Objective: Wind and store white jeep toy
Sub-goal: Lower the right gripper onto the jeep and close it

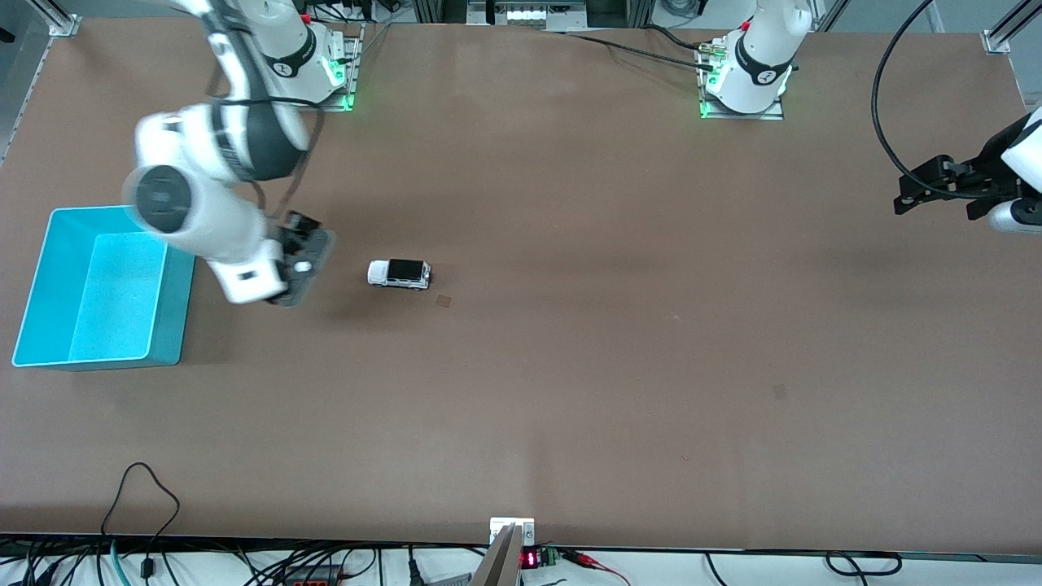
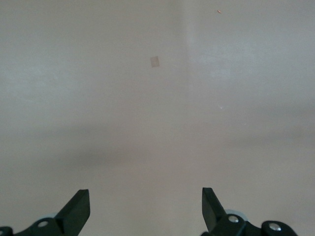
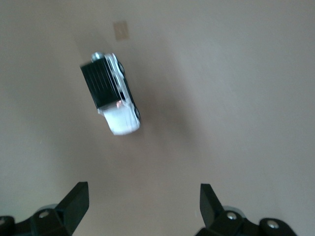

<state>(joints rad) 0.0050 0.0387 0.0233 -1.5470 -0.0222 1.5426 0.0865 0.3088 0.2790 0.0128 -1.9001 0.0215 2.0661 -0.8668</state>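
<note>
Brown laminate counter (image 1: pixel 570 366), bare at lower frame. Mid-left of the front view: small white jeep toy with black rear roof (image 1: pixel 399 274) (image 3: pixel 109 93), untouched, on its wheels. Just beside it, right claw (image 1: pixel 303 268) (image 3: pixel 140 206), spread wide, empty; approach step likely, calling for closing in and gripping. Turquoise plastic bin (image 1: pixel 175 305) at left edge. Upper right: left claw (image 1: pixel 936 189) (image 2: pixel 146 209), waiting, wide open, empty.

The white jeep toy (image 1: pixel 399 274) sits on the table (image 1: pixel 570 366) beside the bin (image 1: pixel 102 286)
</note>
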